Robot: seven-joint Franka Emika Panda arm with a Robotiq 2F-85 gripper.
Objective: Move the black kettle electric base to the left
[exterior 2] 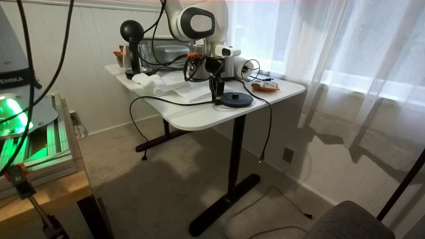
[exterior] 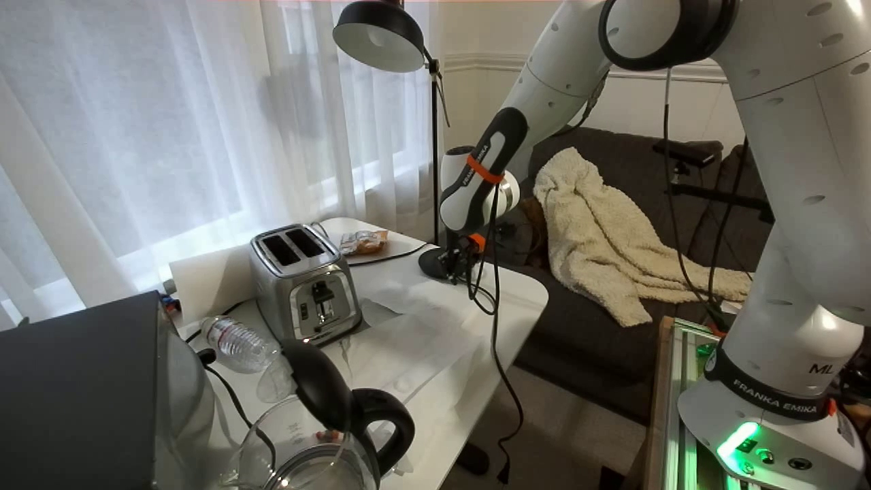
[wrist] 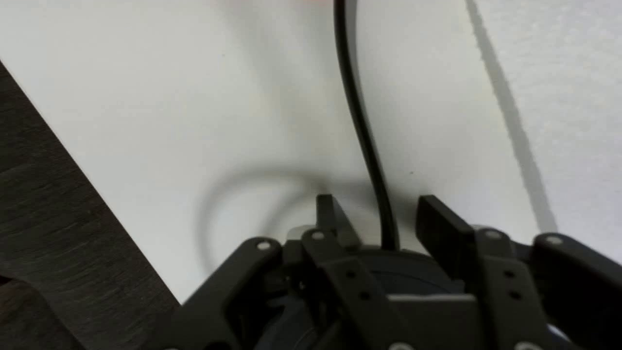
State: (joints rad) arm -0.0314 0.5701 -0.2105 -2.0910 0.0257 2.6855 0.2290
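Observation:
The black kettle electric base (exterior 2: 241,100) lies flat near the rounded end of the white table (exterior 2: 196,117). It also shows, partly covered by the gripper, in an exterior view (exterior: 431,264) and in the wrist view (wrist: 413,270). Its thin black cord (exterior 2: 172,103) runs over the table edge and hangs with the plug free. My gripper (exterior 2: 217,101) points down at the base's cord side, its fingertips low by the table. In the wrist view my gripper (wrist: 376,214) is open, with the cord passing between its two fingers and touching neither visibly.
A silver toaster (exterior: 306,292), plastic bottle (exterior: 238,340) and glass kettle (exterior: 306,449) stand or lie farther along the table. White paper (exterior 2: 191,91) lies behind the gripper. An orange snack packet (exterior 2: 265,86) lies beyond the base. Another black cord (exterior 2: 269,122) hangs off the edge.

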